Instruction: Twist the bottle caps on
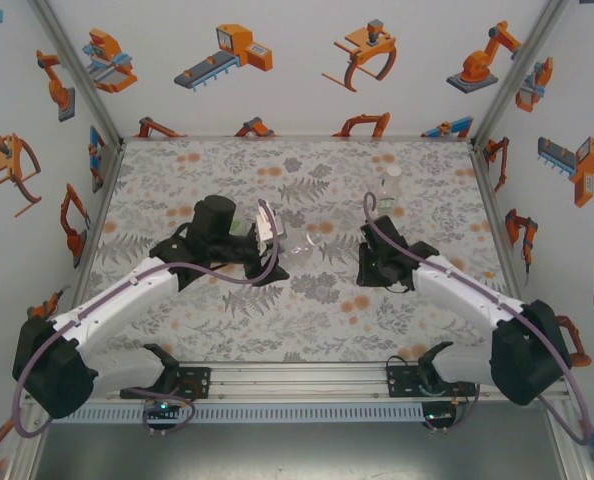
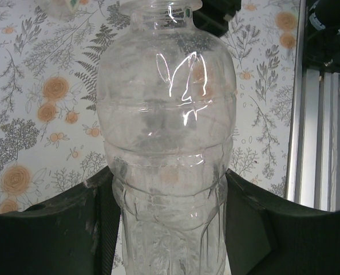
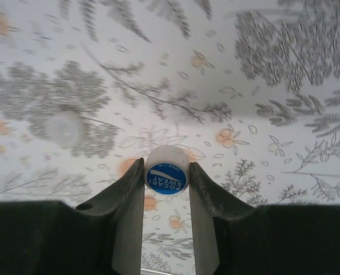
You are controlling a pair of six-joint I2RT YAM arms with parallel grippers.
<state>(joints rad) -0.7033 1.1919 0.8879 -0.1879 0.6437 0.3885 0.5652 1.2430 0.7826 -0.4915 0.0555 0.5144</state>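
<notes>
Pinched tight in my right tool (image 3: 166,171) sits a small round blue-and-white plastic cap (image 3: 166,179). My left tool (image 2: 169,195) grips a plain clear plastic bottle (image 2: 167,114), its neck looks bare. No cap is on it yet.

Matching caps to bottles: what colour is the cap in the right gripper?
Cap: blue top, white side. Best in right wrist view.

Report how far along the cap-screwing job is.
Done: no bottle is visibly capped yet. In hand: the left end effector grips the plain clear bottle, the right end effector is shut on the blue cap. Left: screwing that cap on, then the whitish cap on the table and the far bottle, whose top is too small to judge.
</notes>
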